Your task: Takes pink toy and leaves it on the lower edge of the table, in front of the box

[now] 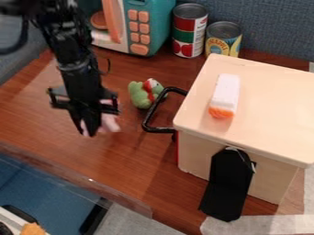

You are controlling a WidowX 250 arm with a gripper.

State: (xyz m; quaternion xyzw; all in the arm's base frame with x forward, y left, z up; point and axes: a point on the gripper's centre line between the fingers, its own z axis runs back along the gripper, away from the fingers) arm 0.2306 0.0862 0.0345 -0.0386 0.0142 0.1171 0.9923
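Observation:
The black gripper (89,132) hangs over the left part of the brown table (138,158), pointing down. It is shut on the pink toy (111,122), a small, pale, slightly blurred thing that shows mostly to the right of the fingers, with a bit of pink between them; the rest is hidden behind them. The large cream box (266,108) stands on the right, well apart from the gripper. Along the lower left runs the table's edge, with a clear strip on it.
A green toy (142,94) sits beside the black handle (152,118) left of the box. A white and orange piece (225,95) lies on the box; a black flap (227,186) hangs at its front. Behind stand a teal toy microwave (156,25) and two cans (189,32).

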